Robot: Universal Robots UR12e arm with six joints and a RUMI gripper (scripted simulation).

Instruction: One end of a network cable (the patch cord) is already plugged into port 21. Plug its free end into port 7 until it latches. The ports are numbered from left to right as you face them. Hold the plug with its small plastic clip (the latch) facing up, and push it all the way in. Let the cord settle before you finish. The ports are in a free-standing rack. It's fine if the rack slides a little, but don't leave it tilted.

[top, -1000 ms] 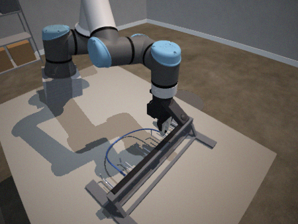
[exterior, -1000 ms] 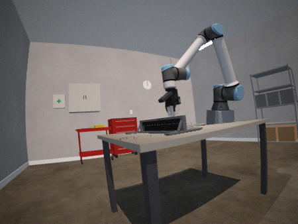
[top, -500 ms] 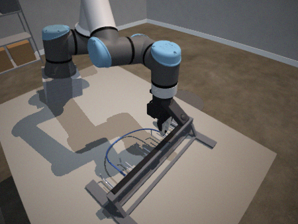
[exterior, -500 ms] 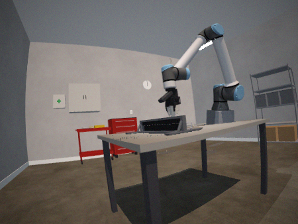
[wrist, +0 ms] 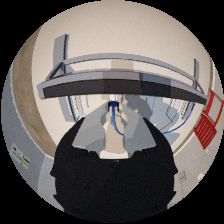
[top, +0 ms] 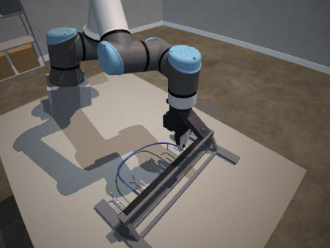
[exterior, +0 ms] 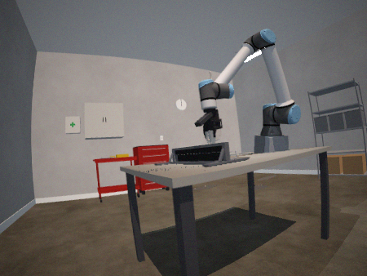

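Note:
A grey free-standing rack (top: 165,181) (exterior: 198,154) (wrist: 120,82) with a dark port panel stands on the table. A blue patch cord (top: 126,161) (wrist: 119,127) loops behind it; one end runs into the panel near its far end from the gripper. My gripper (top: 182,144) (exterior: 210,137) (wrist: 113,102) is shut on the cord's free plug (wrist: 113,105). It holds the plug close behind the rack's top bar, near the rack's end under the arm. The ports themselves are hidden from the wrist view by the bar. I cannot tell which way the latch faces.
The table (top: 238,198) (exterior: 196,169) carries the rack and the arm's base pedestal (top: 67,95) (exterior: 271,144). A red tool cart (exterior: 134,163) (wrist: 205,127) stands by the wall. A metal shelf (exterior: 338,122) stands at the right.

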